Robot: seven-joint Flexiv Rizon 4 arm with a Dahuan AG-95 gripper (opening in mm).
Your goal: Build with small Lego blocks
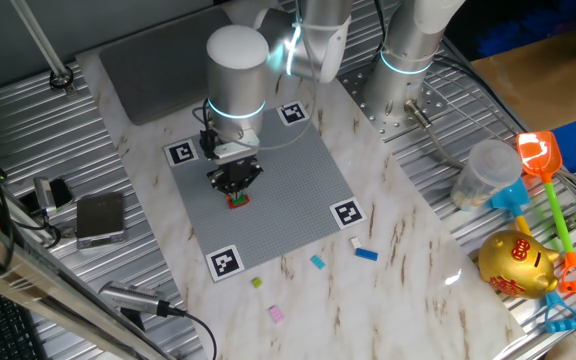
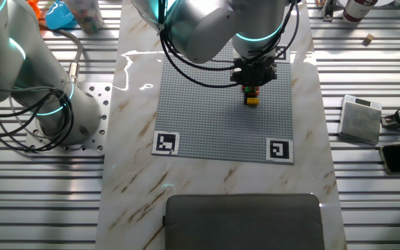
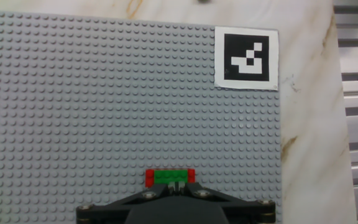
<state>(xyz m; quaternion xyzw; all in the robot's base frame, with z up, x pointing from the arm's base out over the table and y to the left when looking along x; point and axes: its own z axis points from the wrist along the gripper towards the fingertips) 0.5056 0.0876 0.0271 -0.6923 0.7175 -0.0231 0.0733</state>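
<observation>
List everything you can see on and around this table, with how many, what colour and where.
Studded plate: one, grey, table centre, with black-and-white markers at four corners.
Brick stack: one, red, green and yellow showing, on the plate under the gripper.
Loose bricks: about five, blue, light blue, white, yellow-green, pink, on the marble near the plate's edge.
Pad: one, dark grey, at the table's end.
Piggy bank: one, gold, on the metal side rack.
Toy shovel and rake: orange and green, beside the piggy bank.
Plastic cup: one, clear, near the shovel.
Small box: one, grey, opposite rack.
Gripper: one, black, at the stack; jaws closed.
</observation>
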